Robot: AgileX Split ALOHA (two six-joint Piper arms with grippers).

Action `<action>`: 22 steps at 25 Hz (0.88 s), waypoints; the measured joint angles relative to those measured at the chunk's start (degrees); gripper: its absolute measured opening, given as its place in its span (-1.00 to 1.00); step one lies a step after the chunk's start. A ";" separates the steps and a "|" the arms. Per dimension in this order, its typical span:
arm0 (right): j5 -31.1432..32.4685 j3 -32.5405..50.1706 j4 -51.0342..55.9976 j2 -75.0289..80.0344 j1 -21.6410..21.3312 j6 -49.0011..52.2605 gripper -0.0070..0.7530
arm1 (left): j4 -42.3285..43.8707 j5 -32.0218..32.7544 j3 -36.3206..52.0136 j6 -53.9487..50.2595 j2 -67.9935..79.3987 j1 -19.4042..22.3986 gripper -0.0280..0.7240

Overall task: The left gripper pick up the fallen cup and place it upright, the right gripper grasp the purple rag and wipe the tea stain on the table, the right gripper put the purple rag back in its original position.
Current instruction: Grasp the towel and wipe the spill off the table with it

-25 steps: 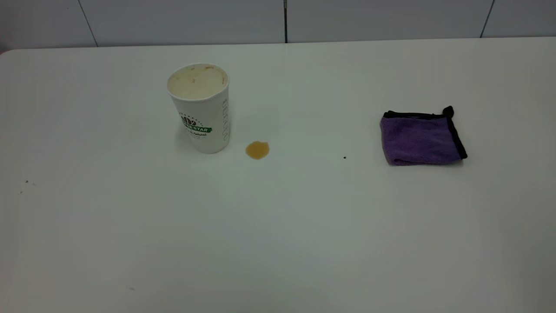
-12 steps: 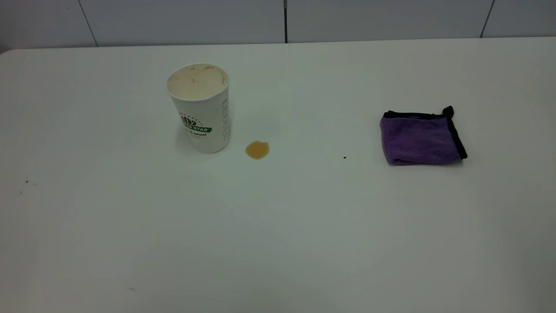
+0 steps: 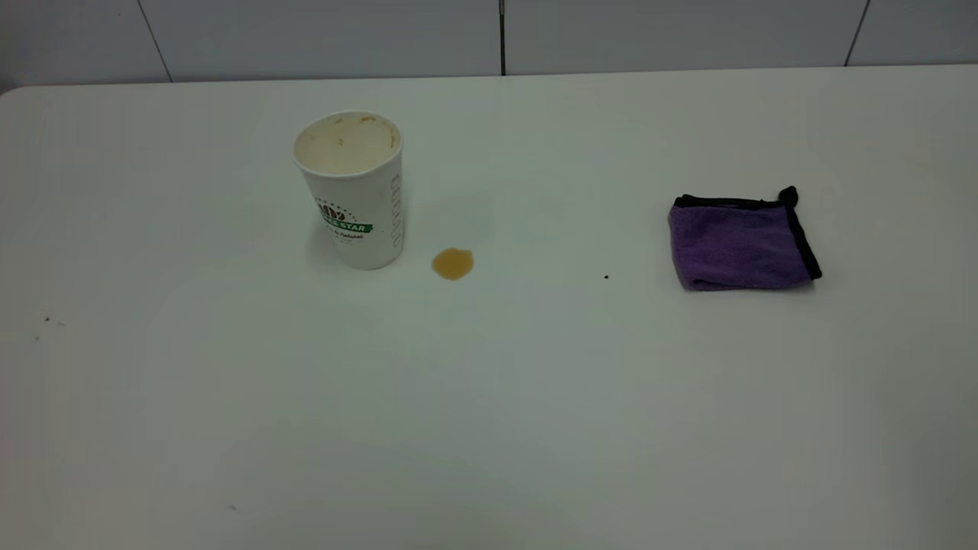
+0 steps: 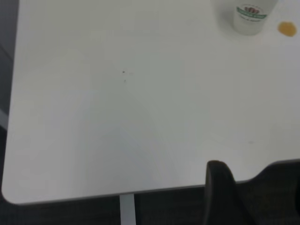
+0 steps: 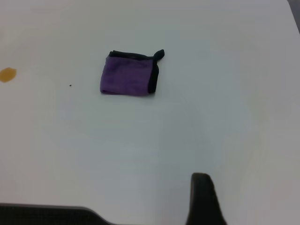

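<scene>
The counter [image 3: 489, 397] lies open across its whole near half. Farther back, the upright cup [image 3: 351, 191] stands just beside the tea stain [image 3: 452, 263]; the purple rag [image 3: 739, 243] lies well apart, with bare surface between.

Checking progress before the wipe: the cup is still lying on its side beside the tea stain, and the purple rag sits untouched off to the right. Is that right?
Not quite. The exterior view shows the cup standing upright, mouth up, not on its side. The rest holds: it is beside the tea stain, and the purple rag lies folded off to the right with no gripper near it.
</scene>
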 joint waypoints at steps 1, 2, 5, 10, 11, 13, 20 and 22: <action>0.00 0.00 0.00 0.00 0.00 0.00 0.42 | 0.00 0.00 0.00 0.00 0.00 1.57 0.18; 0.00 0.00 0.00 0.00 0.00 0.00 0.42 | 0.00 0.00 0.00 0.00 0.00 3.10 0.18; 0.00 0.00 0.00 0.00 0.00 0.00 0.42 | 0.00 0.00 0.00 0.00 0.00 5.44 0.18; 0.00 0.00 0.00 0.00 0.00 0.00 0.42 | 0.00 -0.06 0.00 0.00 0.00 5.71 0.18; 0.00 0.00 0.00 0.00 0.00 0.00 0.42 | 0.00 -0.06 0.00 0.00 0.00 5.71 0.18; 0.00 0.00 0.00 0.00 0.00 0.00 0.42 | 0.00 -0.06 0.00 0.00 0.00 5.71 0.18; -0.22 -0.14 0.25 0.00 0.00 0.00 0.38 | 0.00 -0.06 0.01 0.00 0.00 5.71 0.18; -2.44 -0.67 2.99 0.59 0.00 0.00 0.33 | 0.00 -0.06 0.01 0.00 0.00 5.71 0.18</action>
